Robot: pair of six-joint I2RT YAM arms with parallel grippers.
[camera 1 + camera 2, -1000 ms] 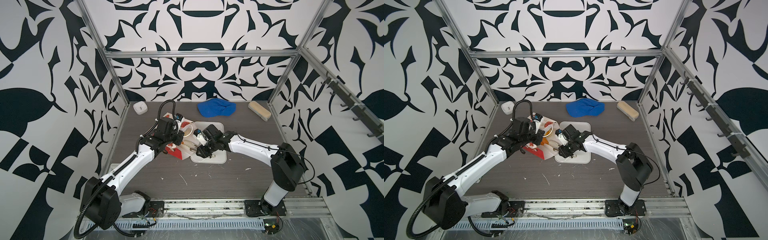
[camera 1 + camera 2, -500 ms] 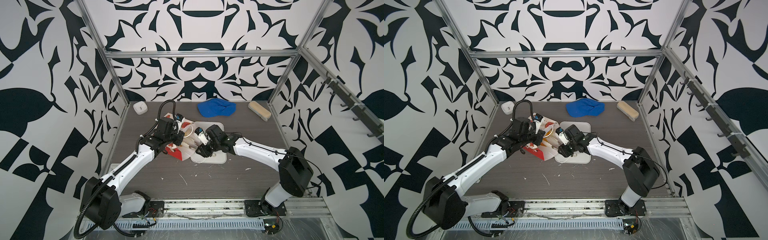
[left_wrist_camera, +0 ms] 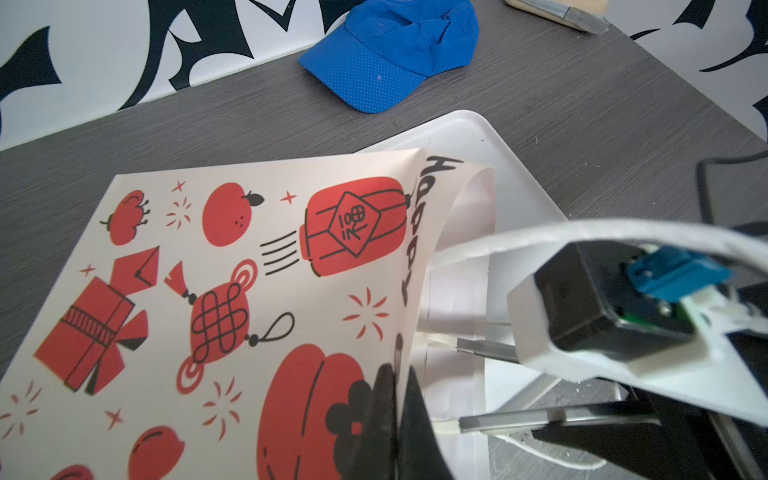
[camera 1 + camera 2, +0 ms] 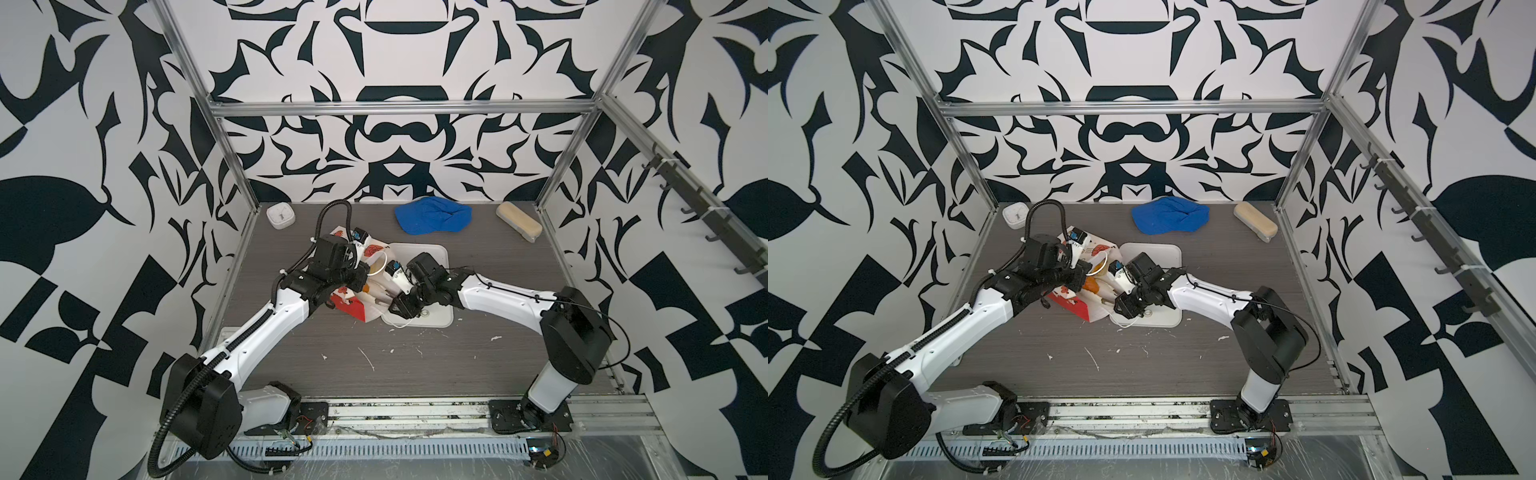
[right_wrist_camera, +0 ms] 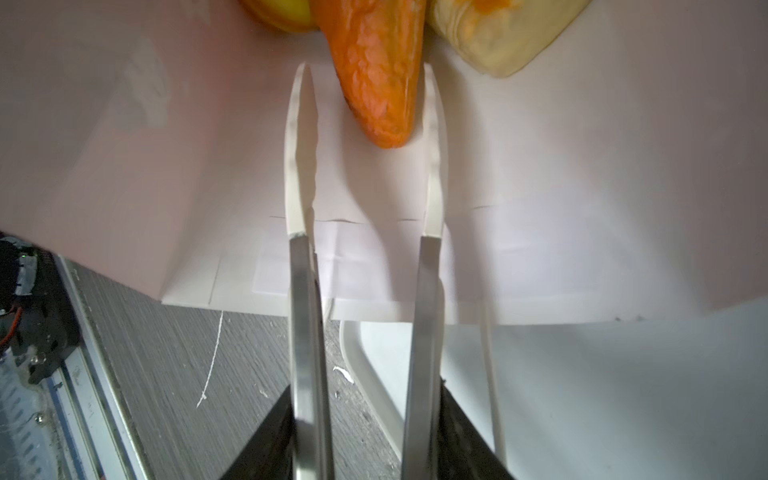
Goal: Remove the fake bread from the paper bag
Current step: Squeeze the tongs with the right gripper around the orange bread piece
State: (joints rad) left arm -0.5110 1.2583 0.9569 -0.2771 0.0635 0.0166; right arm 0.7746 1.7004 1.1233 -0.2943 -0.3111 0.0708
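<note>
Orange pastry (image 4: 1091,285) lies at ten o'clock from the half-open right hand (image 5: 365,79) in a top view, tip between its fingers; left hand (image 3: 399,399) pinches the paper bag (image 3: 249,270).

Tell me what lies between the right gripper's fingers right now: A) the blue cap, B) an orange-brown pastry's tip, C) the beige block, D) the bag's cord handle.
B: the right wrist view shows the tip of the orange-brown pastry lying between the fingers of the open right gripper, on the white lining of the paper bag.
</note>
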